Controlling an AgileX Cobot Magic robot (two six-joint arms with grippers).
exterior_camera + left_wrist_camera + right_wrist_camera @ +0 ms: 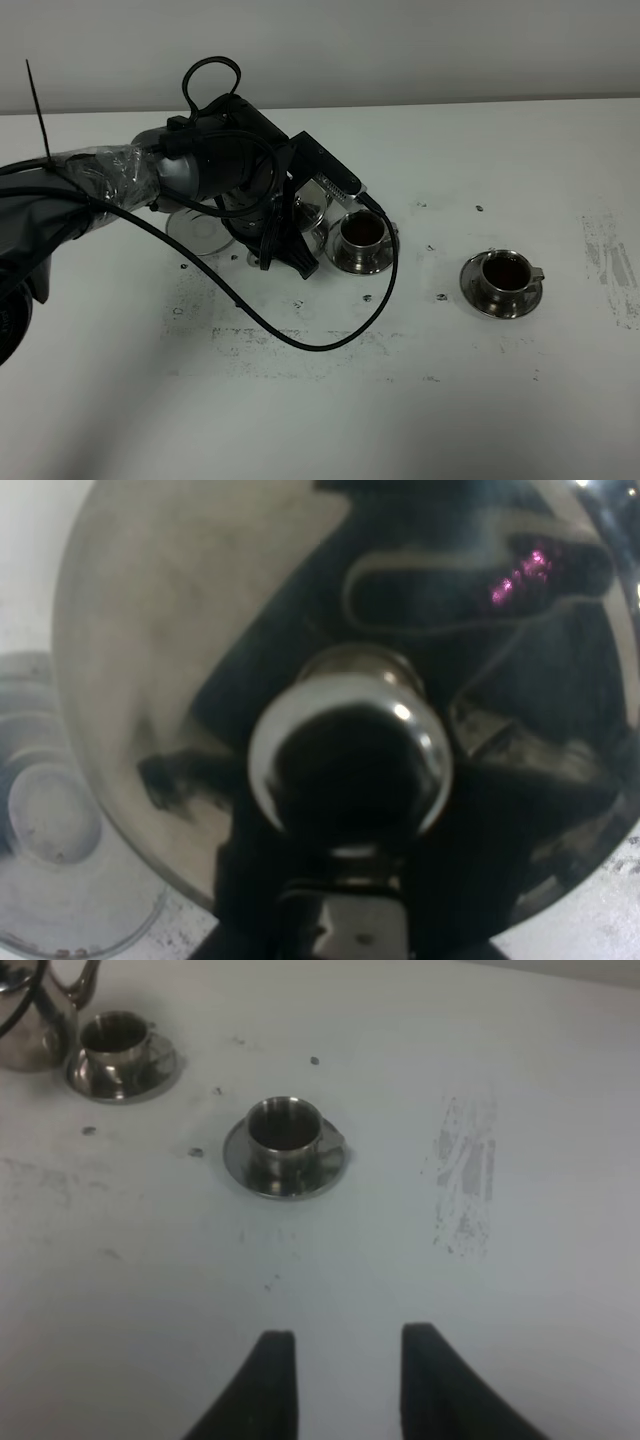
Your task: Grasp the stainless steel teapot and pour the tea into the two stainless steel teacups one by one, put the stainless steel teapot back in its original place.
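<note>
Broadly, we work on a wide white table (420, 400), scuffed with dark specks, and it gives us room on almost every side; only the far edge, where it meets the wall, lies behind our things.

Our left arm (100, 185) reaches in from the left and hides most of the stainless steel teapot (312, 205), of which only a shiny part shows beside the nearer cup. In the left wrist view the pot's domed lid (150, 680) and knob (350, 770) fill the frame, so we judge the left gripper (285, 245) has the pot by its handle; the fingers themselves are out of sight, though, and we cannot tell how the jaws stand. The pot hangs to the right of its round clear base (200, 232), apparently so the spout reaches the left teacup (362, 240) just to its right.

Both cups sit on saucers and look dark inside, so we judge that tea is in them. The right teacup (503, 280) stands well apart, with open table around it.

Our right gripper (345, 1360) hovers over bare table nearer than the right cup, jaws apart and empty, out of the pouring path.

A black cable (300, 335) loops over the table near the pot and could snag.
</note>
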